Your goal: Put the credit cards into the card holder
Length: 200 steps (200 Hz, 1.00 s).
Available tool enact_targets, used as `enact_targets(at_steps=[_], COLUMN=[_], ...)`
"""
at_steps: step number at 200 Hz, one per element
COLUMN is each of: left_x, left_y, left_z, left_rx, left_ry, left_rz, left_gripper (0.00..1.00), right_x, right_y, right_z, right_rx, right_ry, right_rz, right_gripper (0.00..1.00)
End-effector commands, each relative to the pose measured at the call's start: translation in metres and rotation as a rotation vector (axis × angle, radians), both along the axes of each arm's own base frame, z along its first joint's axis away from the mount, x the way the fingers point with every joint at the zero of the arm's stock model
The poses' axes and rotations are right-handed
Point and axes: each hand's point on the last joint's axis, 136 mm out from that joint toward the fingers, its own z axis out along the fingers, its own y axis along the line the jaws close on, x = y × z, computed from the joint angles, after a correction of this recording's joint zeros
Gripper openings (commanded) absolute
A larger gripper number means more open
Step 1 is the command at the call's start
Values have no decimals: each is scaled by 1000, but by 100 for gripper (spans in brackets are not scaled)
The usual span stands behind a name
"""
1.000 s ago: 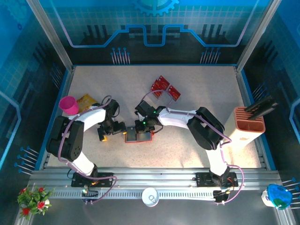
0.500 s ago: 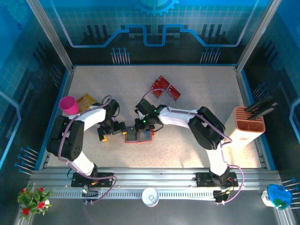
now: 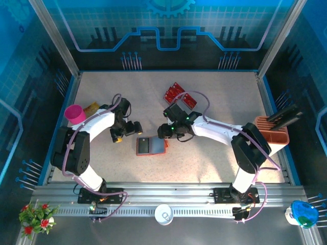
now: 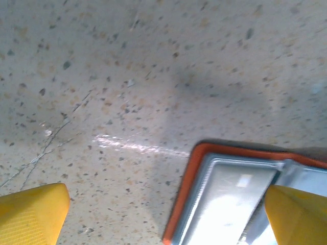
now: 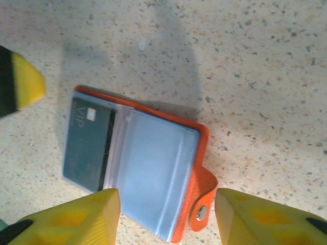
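Speckled bench (image 3: 214, 163), blue walls (image 3: 168, 20) all round. The card holder (image 3: 151, 146) lies open at mid-frame of the overhead view. One dark card (image 5: 87, 140) marked VIP sits in its left pocket, and the other pockets look empty. The red credit cards (image 3: 180, 96) lie fanned at upper centre, well apart from it, so most of the job looks undone. The left fingers (image 4: 30, 212) and right fingers (image 5: 76, 217) stand apart, holding nothing. I can't count how many red cards overlap.

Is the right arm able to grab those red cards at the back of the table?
Probably yes. The credit cards lie bare on the table just beyond the right gripper, which is open and holds nothing. Nothing stands between them.
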Motion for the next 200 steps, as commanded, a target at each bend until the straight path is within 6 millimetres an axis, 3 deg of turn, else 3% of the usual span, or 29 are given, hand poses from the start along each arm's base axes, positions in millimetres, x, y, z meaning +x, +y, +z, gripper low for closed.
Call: enact_targets(at_steps=[1,59,107,147,168,185,200], left_x=[12,19,21,20,19,18,18], left_y=[-9,-16,-25,-35,-42,-48,-52], left_z=[19,17,16,15,14,13,13], left_rx=[-50,-86,-137,-170,-186,-201,-213], left_ry=[-55,-51,-51,-46,-46,-43,-43], left_rz=[-25,-16,-18,-36,-46,-50,-51], left_gripper=[99,99,99,99,99,99,99], right_x=[-3,-12,-18,-11,-9,-8,-7], right_y=[-9,-4,-24,-52,-57,-57,-56], right_z=[-23,-44,-55,-52,-52,-48,-36], right_rx=[-85,-118,-148,-151,-132,-126,-108], right_ry=[37,81,95,87,90,90,67], right_rz=[3,25,3,-42,-43,-37,-45], right_gripper=[52,46,0,0,0,19,25])
